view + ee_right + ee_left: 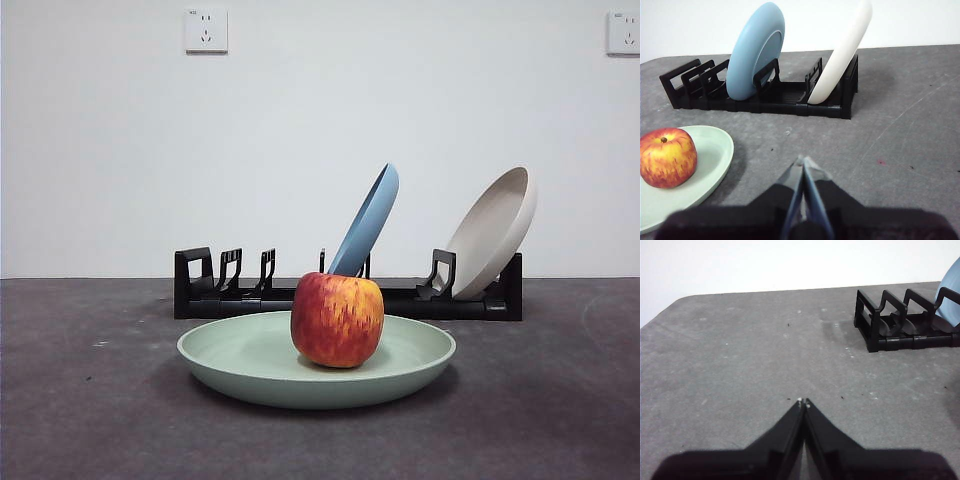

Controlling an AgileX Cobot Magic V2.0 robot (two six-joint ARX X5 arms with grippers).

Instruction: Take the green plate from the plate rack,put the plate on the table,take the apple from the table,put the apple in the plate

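A white wall (320, 130) with two sockets, one (206, 30) at upper left and one (623, 33) at upper right, stands behind the dark grey table (90, 410). In the front view the green plate (250, 355) lies flat on the table in the middle, near the camera; the apple (337, 319) sits upright in it, a little toward 3 o'clock of the plate's middle, stem side up in the right wrist view. Behind the plate, at its 12 o'clock, runs the plate rack (215, 290), long and low; a blue plate (366, 222) leans in a slot near the rack's middle, tilted toward 1 o'clock; a beige plate (492, 232) leans at the rack's right end, tilted the same way; the slots at the left end hold nothing.

No arm shows in the front view. The left gripper (803, 402) hangs over bare table, its jaws pressed together with nothing between them; the rack's end lies well apart from it. The right gripper (803, 161) has its jaws together too, empty, above the table beside the green plate's rim; the apple lies near it but apart.
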